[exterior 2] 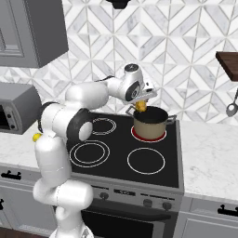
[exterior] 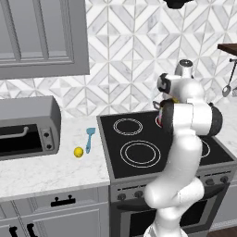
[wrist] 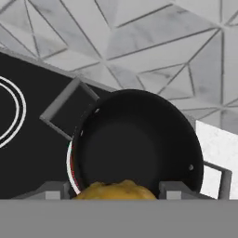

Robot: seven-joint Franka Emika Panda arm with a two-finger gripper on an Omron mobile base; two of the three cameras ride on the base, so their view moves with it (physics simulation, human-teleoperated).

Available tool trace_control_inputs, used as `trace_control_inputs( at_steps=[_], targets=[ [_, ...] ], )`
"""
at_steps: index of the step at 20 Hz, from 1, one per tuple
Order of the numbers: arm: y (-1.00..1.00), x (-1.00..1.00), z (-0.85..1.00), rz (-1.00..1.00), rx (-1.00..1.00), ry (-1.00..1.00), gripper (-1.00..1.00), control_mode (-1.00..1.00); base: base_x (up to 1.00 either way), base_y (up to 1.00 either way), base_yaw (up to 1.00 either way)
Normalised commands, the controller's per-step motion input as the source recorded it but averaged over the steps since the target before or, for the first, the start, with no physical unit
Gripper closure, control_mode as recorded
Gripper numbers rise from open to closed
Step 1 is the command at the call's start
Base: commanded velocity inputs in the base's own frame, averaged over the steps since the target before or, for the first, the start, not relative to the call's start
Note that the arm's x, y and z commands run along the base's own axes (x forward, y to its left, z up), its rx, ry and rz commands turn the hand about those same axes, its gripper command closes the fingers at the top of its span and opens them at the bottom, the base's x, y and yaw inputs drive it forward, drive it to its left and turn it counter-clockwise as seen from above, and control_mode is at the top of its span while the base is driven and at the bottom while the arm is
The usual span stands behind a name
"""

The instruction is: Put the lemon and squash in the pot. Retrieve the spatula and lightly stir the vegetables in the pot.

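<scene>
Brownish-orange squash (wrist: 115,190) gripped in the claw (wrist: 114,193) above the pot (wrist: 139,139).

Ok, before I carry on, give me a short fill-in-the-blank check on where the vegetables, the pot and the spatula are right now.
1. The gripper holds the squash directly above the ____.
2. The lemon lies on the white counter right beside the light-blue ____.
3. The pot stands on the stove's back ____ burner.
4. Seen from the hand view, the inside of the pot is ____.

Missing words: pot; spatula; right; empty
</scene>
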Motion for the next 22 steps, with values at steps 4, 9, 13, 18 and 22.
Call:
trace_control_inputs(
  at_steps=[4, 9, 13, 18, 22],
  targets=[
    [-0.53, 0.75, -0.43, -0.14, 0.02, 0.03, 1.00, -1.00, 0.00, 0.00, 0.00],
    [-0.28, 0.64, -0.57, -0.06, 0.07, 0.05, 1.00, -1.00, 0.00, 0.00, 0.00],
    [-0.27, 0.49, -0.55, -0.02, 0.12, 0.04, 1.00, -1.00, 0.00, 0.00, 0.00],
    [-0.05, 0.18, -0.56, -0.02, 0.03, 0.00, 1.00, -1.00, 0.00, 0.00, 0.00],
    [0.01, 0.00, -0.61, -0.03, 0.00, -0.05, 1.00, -1.00, 0.00, 0.00, 0.00]
  ],
)
